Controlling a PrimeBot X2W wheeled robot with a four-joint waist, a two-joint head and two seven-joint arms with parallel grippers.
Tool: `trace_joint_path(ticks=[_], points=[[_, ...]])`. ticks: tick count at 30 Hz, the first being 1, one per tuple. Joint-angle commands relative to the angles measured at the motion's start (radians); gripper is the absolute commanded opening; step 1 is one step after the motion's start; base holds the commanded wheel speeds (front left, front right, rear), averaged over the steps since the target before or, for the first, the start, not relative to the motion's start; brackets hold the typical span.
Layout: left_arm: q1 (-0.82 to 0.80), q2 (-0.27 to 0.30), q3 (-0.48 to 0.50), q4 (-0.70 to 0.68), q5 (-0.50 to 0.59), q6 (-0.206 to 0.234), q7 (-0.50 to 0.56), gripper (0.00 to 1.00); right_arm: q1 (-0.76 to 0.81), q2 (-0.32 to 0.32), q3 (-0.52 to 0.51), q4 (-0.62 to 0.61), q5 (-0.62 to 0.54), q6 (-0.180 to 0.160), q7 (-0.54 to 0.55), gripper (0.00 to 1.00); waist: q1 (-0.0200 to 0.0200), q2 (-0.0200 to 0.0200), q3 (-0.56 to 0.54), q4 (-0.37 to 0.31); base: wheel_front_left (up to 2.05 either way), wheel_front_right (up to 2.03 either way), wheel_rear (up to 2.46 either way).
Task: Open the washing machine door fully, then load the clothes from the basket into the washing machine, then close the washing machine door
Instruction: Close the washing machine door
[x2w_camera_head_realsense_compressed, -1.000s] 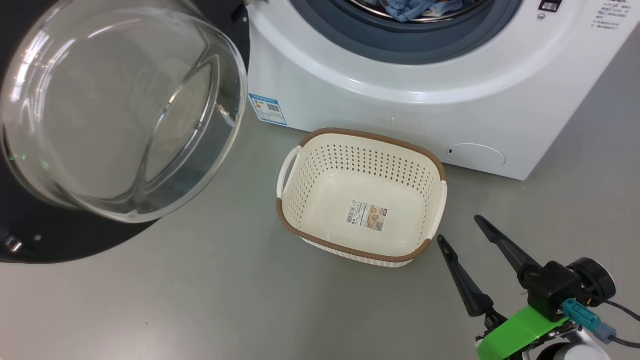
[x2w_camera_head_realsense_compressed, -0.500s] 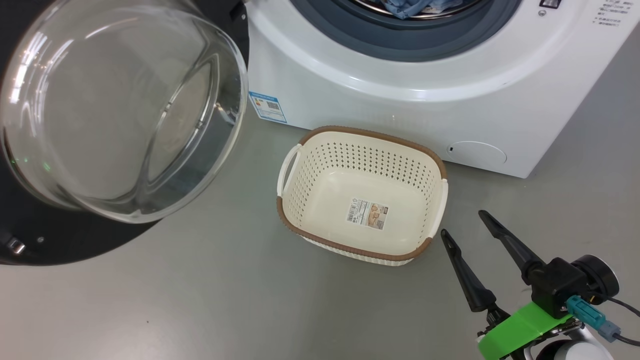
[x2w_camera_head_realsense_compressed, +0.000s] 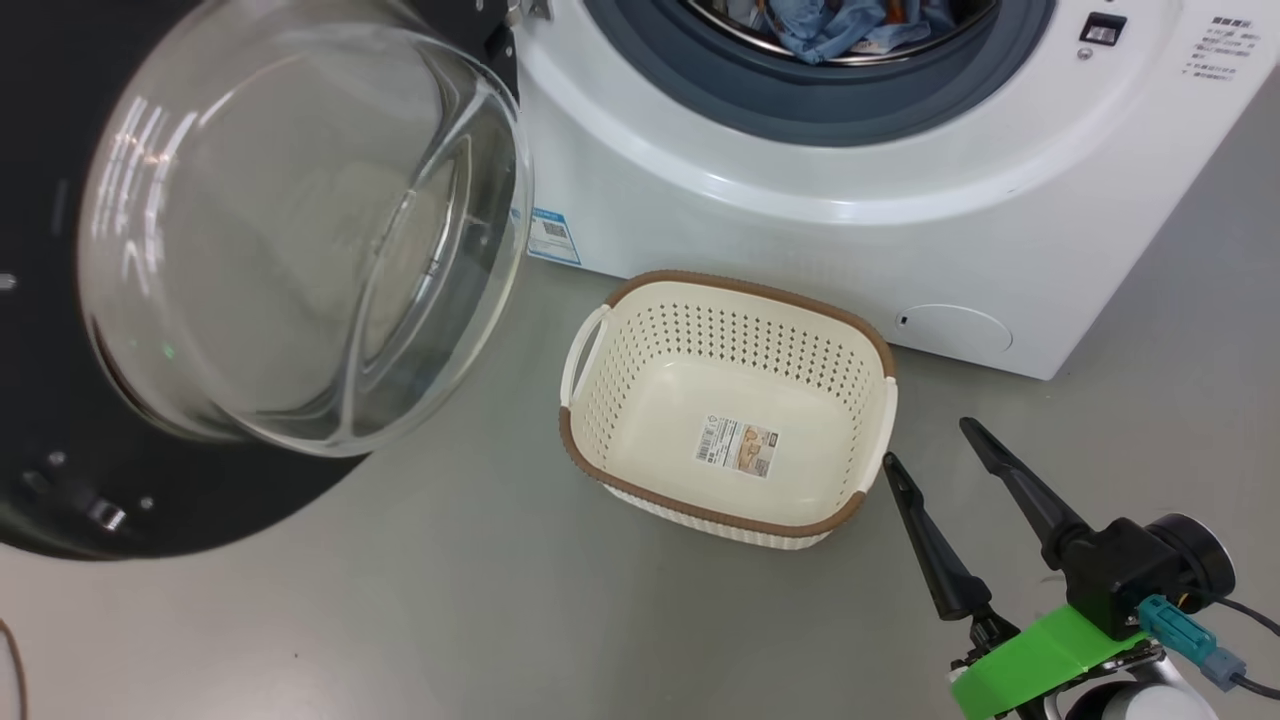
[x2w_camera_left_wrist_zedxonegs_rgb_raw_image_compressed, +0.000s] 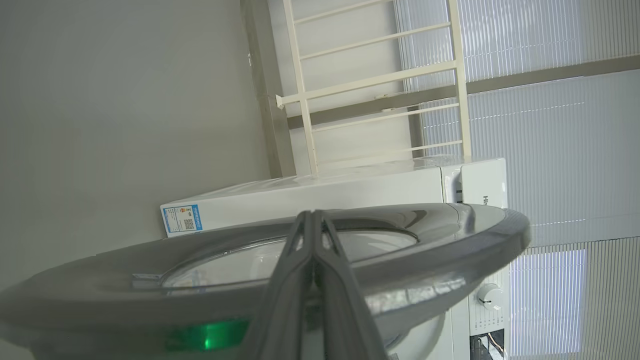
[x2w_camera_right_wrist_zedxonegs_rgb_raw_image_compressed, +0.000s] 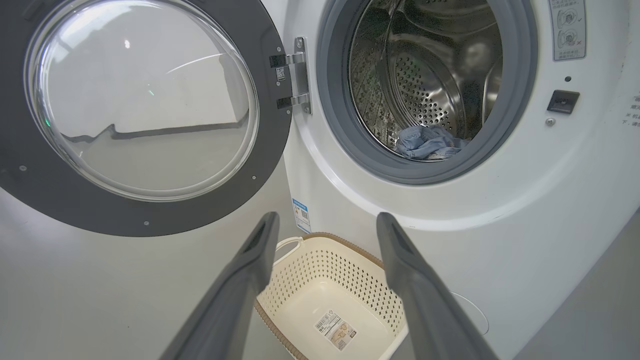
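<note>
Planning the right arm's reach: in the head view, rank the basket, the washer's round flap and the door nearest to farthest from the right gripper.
1. basket, just left of the right gripper.
2. round flap, ahead on the washer's lower front.
3. door, far left.

The head view's edges are cutting off the door (x2w_camera_head_realsense_compressed: 70, 520), washer (x2w_camera_head_realsense_compressed: 800, 230) and clothes (x2w_camera_head_realsense_compressed: 830, 25). The label (x2w_camera_head_realsense_compressed: 738, 447) in the basket (x2w_camera_head_realsense_compressed: 720, 287) is showing print too small to read. The blurred left gripper (x2w_camera_left_wrist_zedxonegs_rgb_raw_image_compressed: 313, 217) is covering part of the door.
</note>
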Motion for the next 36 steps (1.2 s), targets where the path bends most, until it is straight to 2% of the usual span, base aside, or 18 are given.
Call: trace_joint_path(ticks=[1,6,16,23,36], points=[[0.013,0.037,0.024,-0.044,-0.005,-0.009,0.028,0.0,-0.002,0.007,0.017,-0.022,-0.006,0.002,-0.012,1.0,0.0,0.0,-0.007,-0.005,0.0,0.0,0.0],[0.096,0.016,0.051,-0.145,-0.012,-0.01,0.068,0.0,0.006,0.023,0.012,-0.016,-0.008,0.002,-0.025,1.0,0.0,0.0,-0.023,-0.024,0.0,0.0,0.0],[0.264,-0.065,0.081,-0.367,-0.028,-0.01,0.147,0.0,0.02,0.039,0.005,-0.008,0.008,0.002,-0.05,1.0,0.0,0.0,-0.047,-0.083,0.0,0.0,0.0],[0.336,-0.121,0.047,-0.507,-0.027,-0.01,0.205,0.0,0.029,0.051,0.0,0.01,0.005,0.002,-0.067,1.0,0.0,0.0,-0.075,-0.147,0.0,0.0,0.0],[0.38,-0.169,-0.022,-0.623,-0.007,0.019,0.229,0.0,0.037,0.076,0.002,0.035,0.007,0.002,-0.091,1.0,0.0,0.0,-0.09,-0.299,0.0,0.0,0.0]])
